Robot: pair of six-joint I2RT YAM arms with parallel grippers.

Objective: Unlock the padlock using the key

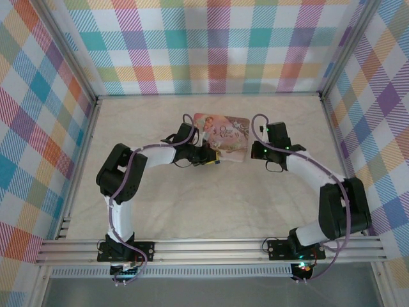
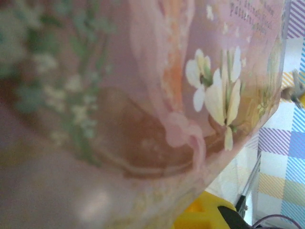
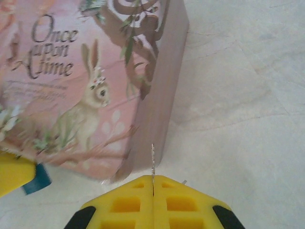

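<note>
A pink storybook-style box (image 1: 223,134) printed "Once upon a time" lies at the middle back of the table. My right gripper (image 3: 152,177) hovers at the box's near right corner (image 3: 157,119), shut on the key (image 3: 152,160), whose thin metal blade sticks out edge-on between the yellow fingers. My left gripper (image 1: 214,158) is pressed up against the box's near left side. In the left wrist view the box lid (image 2: 143,95) is blurred and very close, with part of one yellow finger (image 2: 205,214) at the bottom. The padlock is hidden.
Beige marbled tabletop (image 1: 211,204) spreads out in front of the box and to its right (image 3: 238,95). Checkered walls with metal posts (image 1: 96,96) close in the back and both sides. The left arm's yellow fingertip (image 3: 12,174) shows beside the box.
</note>
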